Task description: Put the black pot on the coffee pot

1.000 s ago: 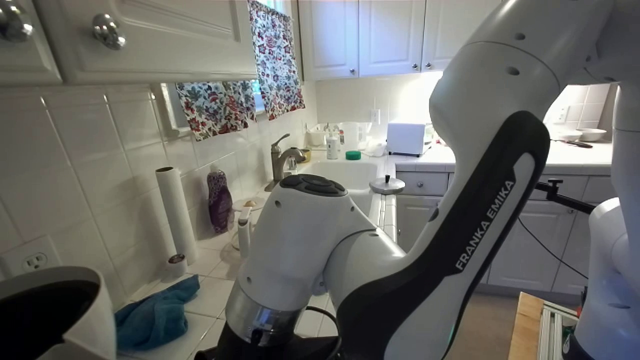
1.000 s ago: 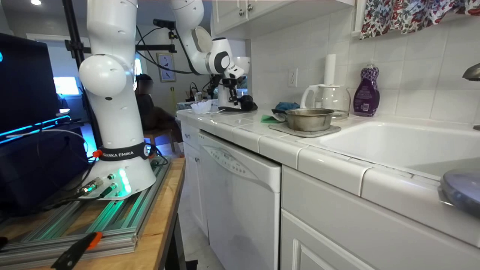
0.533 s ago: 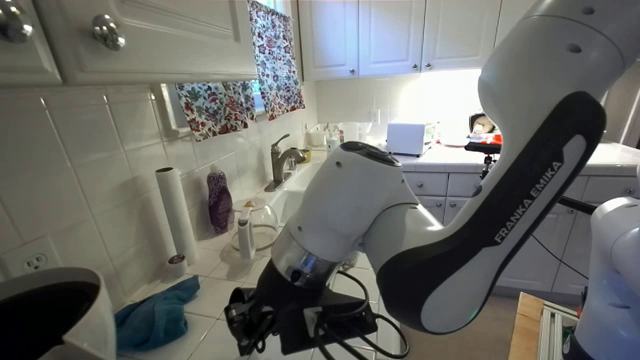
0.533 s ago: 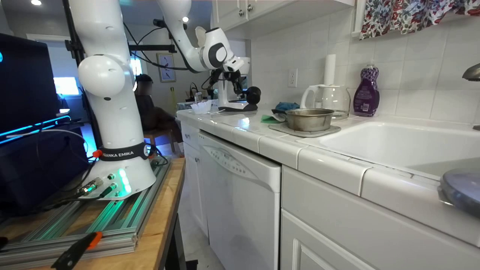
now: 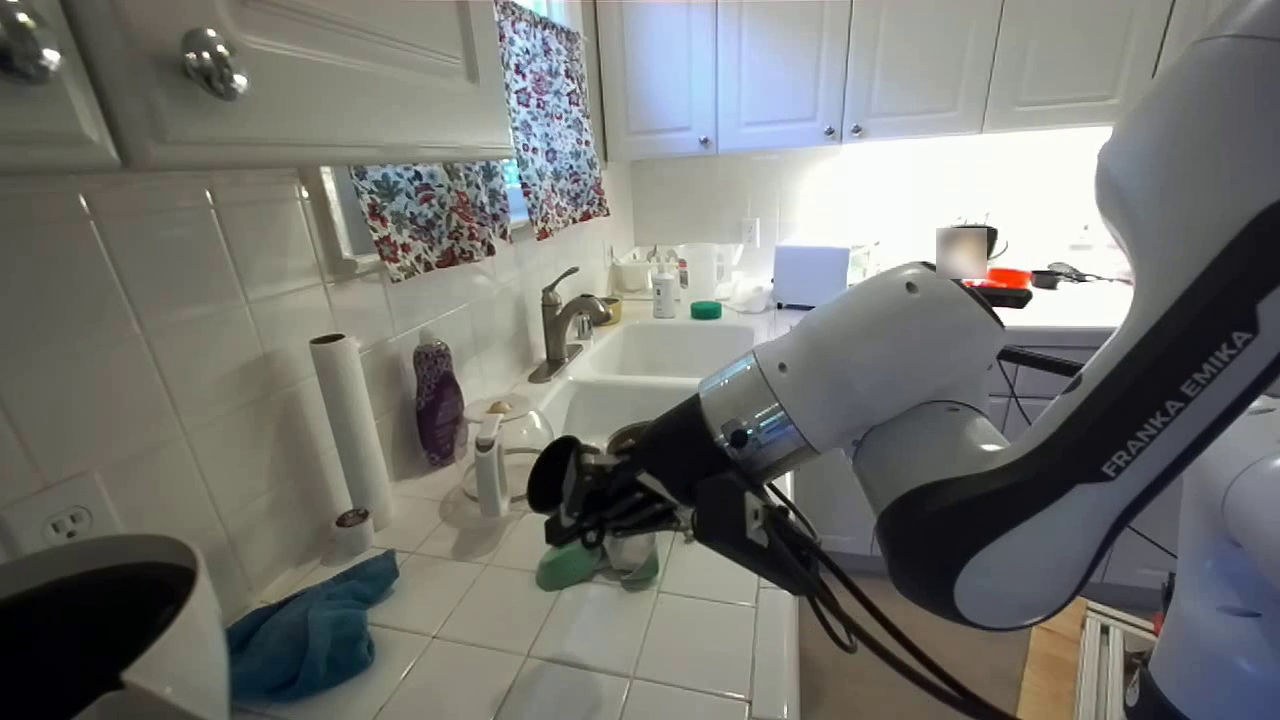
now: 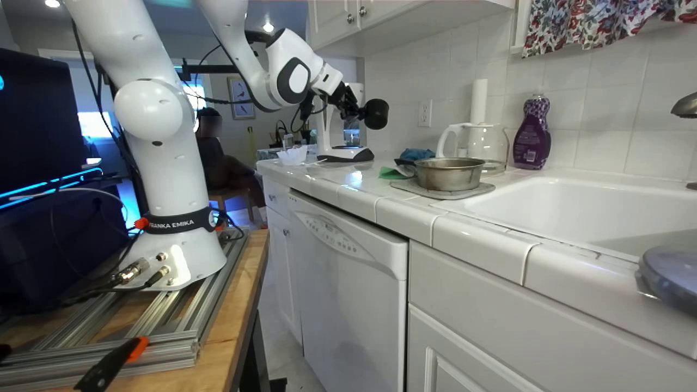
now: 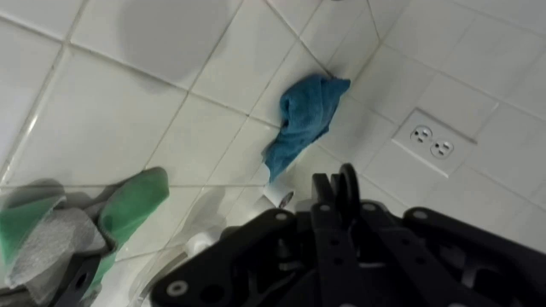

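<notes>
Blue cloth [image 7: 309, 108]: lies crumpled on the tiled table [image 5: 500, 612], near the wall outlet [image 7: 433, 142]. Paper towel roll [image 5: 353, 430]: upright; a small white cylinder [image 5: 352, 533] stands just beside its base. Purple bottle [image 5: 438, 405]: upright, between the roll and the faucet [image 5: 560, 330]. Sink [image 5: 670, 350]: white, two basins. Metal pan [image 6: 450, 175]: set on a flat mat [image 6: 482, 189] near the sink, seen in an exterior view; green-and-grey cloth [image 7: 62, 245] just beside it. Floral curtains [image 5: 553, 120]: hanging above table level.

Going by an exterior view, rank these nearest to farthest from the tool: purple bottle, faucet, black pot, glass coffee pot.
1. Black pot: held in the tool.
2. Glass coffee pot: lower, right of the tool.
3. Purple bottle: just right of that.
4. Faucet: at the picture's right edge.
</notes>
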Robot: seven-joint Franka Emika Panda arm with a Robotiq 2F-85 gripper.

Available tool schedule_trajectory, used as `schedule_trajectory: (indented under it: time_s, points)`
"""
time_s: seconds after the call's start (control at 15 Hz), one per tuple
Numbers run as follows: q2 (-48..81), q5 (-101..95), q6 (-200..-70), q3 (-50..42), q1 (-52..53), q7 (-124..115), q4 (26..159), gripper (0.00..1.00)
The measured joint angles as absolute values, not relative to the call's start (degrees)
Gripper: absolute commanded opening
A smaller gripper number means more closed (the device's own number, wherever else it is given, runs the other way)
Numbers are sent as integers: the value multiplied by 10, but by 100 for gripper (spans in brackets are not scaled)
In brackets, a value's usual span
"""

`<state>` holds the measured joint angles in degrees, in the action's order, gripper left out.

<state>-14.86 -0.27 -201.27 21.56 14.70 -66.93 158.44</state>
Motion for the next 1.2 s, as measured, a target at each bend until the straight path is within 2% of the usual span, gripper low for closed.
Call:
schedule_trajectory:
  time_s: [0.33, 0.73, 1.2]
  points:
    - [-155, -80, -2086, 98, 168, -698, 1580, 4]
    - [-155, -87, -2088, 85, 178, -704, 1580, 1]
    - [-155, -84, -2096, 21, 117, -702, 1564, 1]
